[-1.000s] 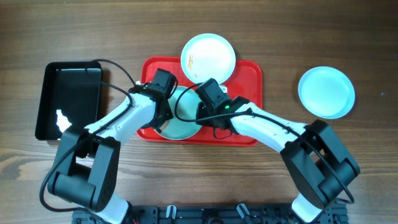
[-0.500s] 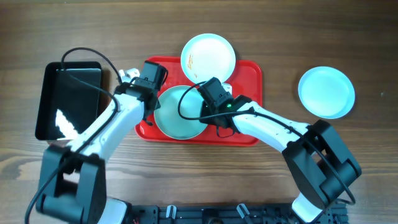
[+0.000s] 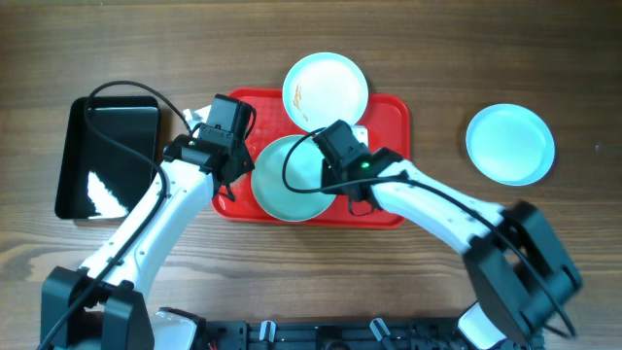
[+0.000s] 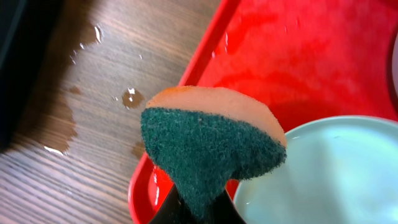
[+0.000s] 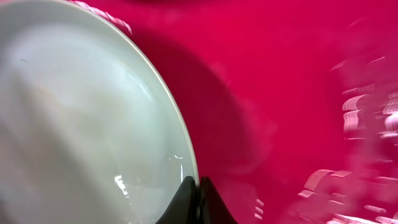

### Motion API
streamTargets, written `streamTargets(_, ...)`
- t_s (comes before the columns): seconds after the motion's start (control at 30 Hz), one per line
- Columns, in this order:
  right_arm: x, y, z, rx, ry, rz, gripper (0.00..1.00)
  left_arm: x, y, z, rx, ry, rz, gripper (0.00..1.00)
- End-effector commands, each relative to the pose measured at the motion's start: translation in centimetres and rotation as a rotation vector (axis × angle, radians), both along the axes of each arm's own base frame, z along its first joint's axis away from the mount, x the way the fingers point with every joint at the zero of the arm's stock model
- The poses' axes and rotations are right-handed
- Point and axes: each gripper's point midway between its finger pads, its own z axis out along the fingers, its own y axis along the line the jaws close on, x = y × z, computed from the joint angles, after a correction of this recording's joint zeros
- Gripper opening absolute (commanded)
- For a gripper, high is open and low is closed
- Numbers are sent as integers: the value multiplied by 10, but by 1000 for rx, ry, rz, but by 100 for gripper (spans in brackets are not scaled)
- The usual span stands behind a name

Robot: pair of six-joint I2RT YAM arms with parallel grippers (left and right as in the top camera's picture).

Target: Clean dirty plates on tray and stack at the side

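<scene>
Shifted plate [image 3: 287, 181] in right tool [image 5: 198, 186]

The worktop [image 3: 292, 39] is brown wood with its grain running left to right, evenly lit from above. A shallow black tray [image 3: 117, 136] lies on its left part, and the tray's glossy floor throws back a white glare. In the left wrist view, small water drops [image 4: 130, 98] and damp patches darken the wood.
</scene>
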Motion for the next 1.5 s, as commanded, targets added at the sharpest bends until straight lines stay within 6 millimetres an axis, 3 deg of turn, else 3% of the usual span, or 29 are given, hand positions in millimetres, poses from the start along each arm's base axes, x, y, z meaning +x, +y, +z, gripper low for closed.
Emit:
streamTargets(0.0,24,-26,55,-125,-196,6,4,-5,-14,-5,-75,43,-33,4)
streamTargets(0.33,32,-56,119,-307,-396,111,4,-16,-42,-12,-223,114,-89,4)
streamTargets(0.63,40,-82,138,-545,-463,164,4,-23,-50,-21,-224,126,-116,4)
streamTargets(0.9,40,-84,150,-742,-486,311,4,-26,-69,-26,-277,121,-169,4)
streamTargets(1.07,33,-65,155,-795,-521,400,4,-25,-81,-23,-307,107,-199,4)
streamTargets(1.2,22,-32,143,-664,-519,500,4,-26,-99,-20,-358,97,-243,4)
streamTargets(1.47,17,-26,125,-514,-473,359,4,-31,-94,-22,-330,117,-234,4)
